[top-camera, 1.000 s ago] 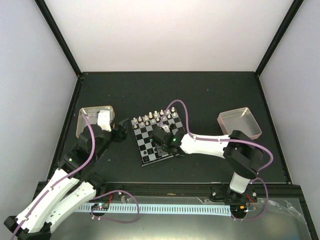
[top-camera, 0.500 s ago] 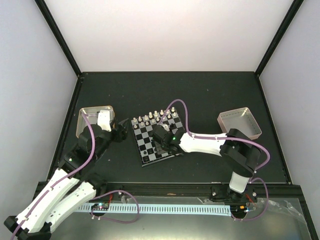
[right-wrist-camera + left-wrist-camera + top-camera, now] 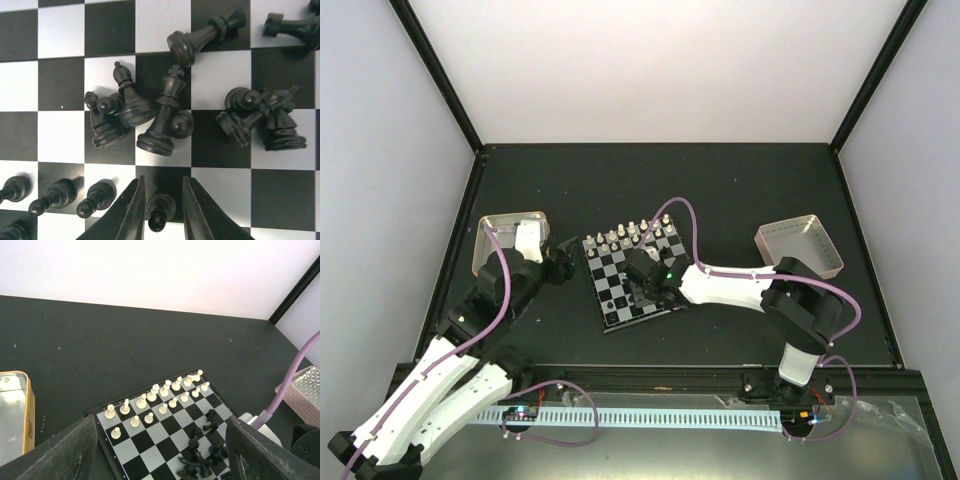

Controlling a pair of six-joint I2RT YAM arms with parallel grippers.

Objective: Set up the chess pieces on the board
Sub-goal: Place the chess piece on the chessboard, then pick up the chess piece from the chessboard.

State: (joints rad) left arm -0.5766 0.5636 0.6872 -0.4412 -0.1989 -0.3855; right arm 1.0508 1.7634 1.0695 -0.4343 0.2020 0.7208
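Note:
The board (image 3: pixel 618 262) lies at the table's middle, tilted. White pieces (image 3: pixel 630 235) stand in two rows along its far edge, also in the left wrist view (image 3: pixel 155 397). Black pieces (image 3: pixel 162 120) lie in loose heaps mid-board, with three pawns (image 3: pixel 60 197) standing in a row at lower left. My right gripper (image 3: pixel 162 179) is low over the board's near part (image 3: pixel 642 290). Its jaws are open, straddling an upright black pawn (image 3: pixel 160 210) with small gaps either side. My left gripper (image 3: pixel 161 440) is wide open and empty, left of the board (image 3: pixel 563 262).
A shallow metal tray (image 3: pixel 510 235) sits left of the board, behind my left gripper. Another tray (image 3: pixel 800 247) sits at the right. A purple cable (image 3: pixel 680 215) arches over the board's far right corner.
My right gripper has shifted slightly left over the board. The left arm has not moved.

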